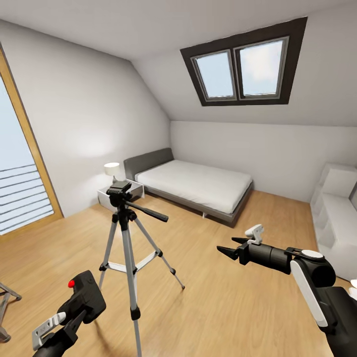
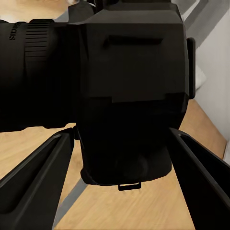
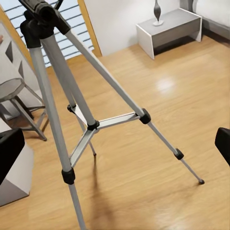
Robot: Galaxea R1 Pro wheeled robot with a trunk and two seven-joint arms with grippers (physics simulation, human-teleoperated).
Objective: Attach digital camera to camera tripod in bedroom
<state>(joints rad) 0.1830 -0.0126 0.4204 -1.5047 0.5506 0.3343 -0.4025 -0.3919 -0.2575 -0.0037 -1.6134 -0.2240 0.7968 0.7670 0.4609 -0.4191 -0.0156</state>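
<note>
The camera tripod [image 1: 128,238] stands upright on the wood floor left of centre, silver legs spread, its black head [image 1: 120,190] bare on top and the pan handle pointing right. My left gripper [image 1: 75,311] is low at the near left, shut on the digital camera [image 1: 87,294], whose red button faces up; it sits below and left of the tripod head. In the left wrist view the camera [image 2: 129,96] sits between both fingers [image 2: 38,184]. My right gripper [image 1: 229,246] hovers open to the right of the tripod, and its wrist view looks at the tripod's legs [image 3: 86,129].
The bedroom has a grey bed [image 1: 198,186] at the back and a white nightstand with a lamp [image 1: 113,191] behind the tripod. White shelving [image 1: 337,218] lines the right wall. A folding stool [image 1: 5,302] stands at the left edge, near the tall window [image 1: 20,193].
</note>
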